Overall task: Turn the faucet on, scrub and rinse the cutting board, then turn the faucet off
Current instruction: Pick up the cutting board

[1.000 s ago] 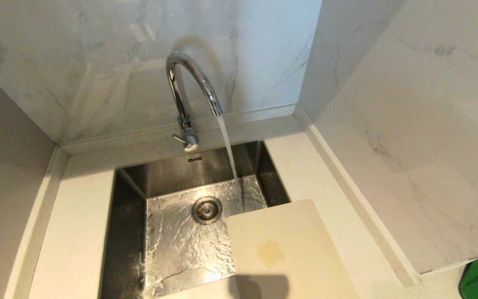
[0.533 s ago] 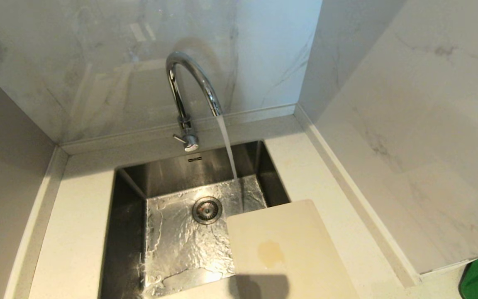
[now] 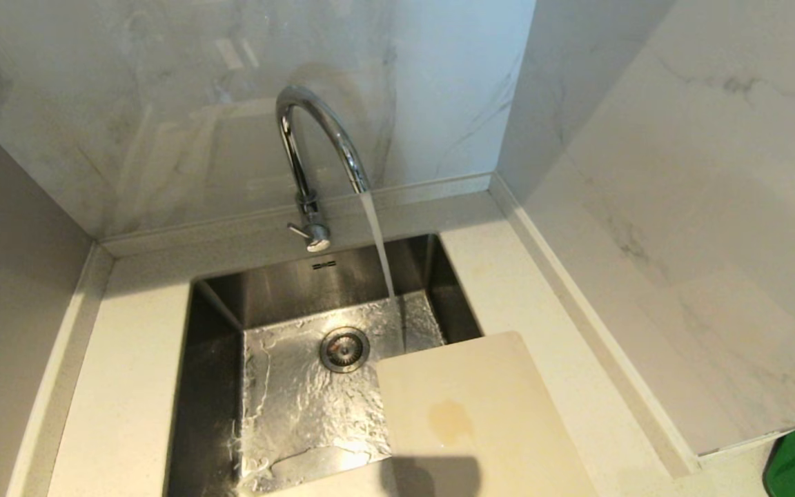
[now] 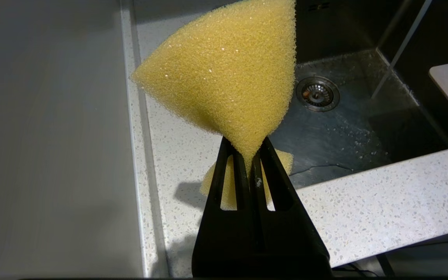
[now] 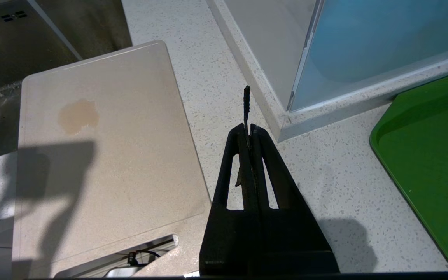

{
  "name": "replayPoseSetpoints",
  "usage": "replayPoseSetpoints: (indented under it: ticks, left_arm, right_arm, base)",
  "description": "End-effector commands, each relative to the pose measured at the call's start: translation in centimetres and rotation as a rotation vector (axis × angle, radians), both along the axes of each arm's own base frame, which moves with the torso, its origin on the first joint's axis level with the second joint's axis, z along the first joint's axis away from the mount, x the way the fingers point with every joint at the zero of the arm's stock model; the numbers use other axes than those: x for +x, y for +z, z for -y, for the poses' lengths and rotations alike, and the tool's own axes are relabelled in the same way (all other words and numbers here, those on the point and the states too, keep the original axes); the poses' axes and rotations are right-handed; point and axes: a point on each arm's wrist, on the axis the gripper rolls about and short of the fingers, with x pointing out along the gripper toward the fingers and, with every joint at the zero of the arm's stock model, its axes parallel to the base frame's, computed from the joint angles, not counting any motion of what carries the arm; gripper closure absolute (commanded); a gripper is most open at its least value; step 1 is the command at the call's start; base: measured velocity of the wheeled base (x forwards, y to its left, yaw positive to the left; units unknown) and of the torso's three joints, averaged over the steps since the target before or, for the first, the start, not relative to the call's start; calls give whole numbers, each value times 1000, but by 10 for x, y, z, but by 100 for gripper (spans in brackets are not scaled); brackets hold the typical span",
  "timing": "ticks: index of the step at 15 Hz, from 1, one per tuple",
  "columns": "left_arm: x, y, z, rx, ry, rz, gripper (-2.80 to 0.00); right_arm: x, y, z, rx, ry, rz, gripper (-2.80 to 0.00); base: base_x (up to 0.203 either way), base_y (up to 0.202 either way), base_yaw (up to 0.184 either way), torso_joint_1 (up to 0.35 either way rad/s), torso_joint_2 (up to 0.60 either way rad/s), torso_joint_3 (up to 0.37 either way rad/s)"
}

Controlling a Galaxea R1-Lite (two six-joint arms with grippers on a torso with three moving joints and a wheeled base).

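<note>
The chrome faucet stands behind the sink, and a stream of water runs from its spout into the basin. The cream cutting board lies flat at the sink's right, one corner over the basin, with a brownish stain on it. My left gripper is shut on a yellow sponge, held above the counter left of the sink. My right gripper is shut over the counter just right of the cutting board, with a thin dark strip sticking out from between its tips. Neither gripper shows in the head view.
Marble walls close in behind and on the right of the sink. A green tray lies on the counter at the far right, past the wall's end. The drain sits mid-basin in the wet bottom. The board's slot handle overhangs the counter's front edge.
</note>
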Motion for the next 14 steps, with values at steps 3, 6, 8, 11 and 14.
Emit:
replayPoseSetpoints:
  ticks: [3, 6, 8, 11, 14]
  left_arm:
    - [0, 0, 0, 0, 1, 0, 0]
    - [0, 0, 0, 0, 1, 2, 0]
    - [0, 0, 0, 0, 1, 2, 0]
    - [0, 0, 0, 0, 2, 0, 0]
    - [0, 0, 0, -3, 2, 0, 0]
  right_arm:
    - [0, 0, 0, -1, 0, 2, 0]
    - [0, 0, 0, -1, 0, 2, 0]
    - [0, 0, 0, -1, 0, 2, 0]
    - [0, 0, 0, -1, 0, 2, 0]
    - [0, 0, 0, -1, 0, 2, 0]
  base:
    - [0, 0, 0, 0, 0, 0]
    - [0, 0, 0, 0, 0, 0]
    - [0, 0, 0, 0, 0, 0]
    - [0, 0, 0, 0, 0, 0]
    - [0, 0, 0, 0, 0, 0]
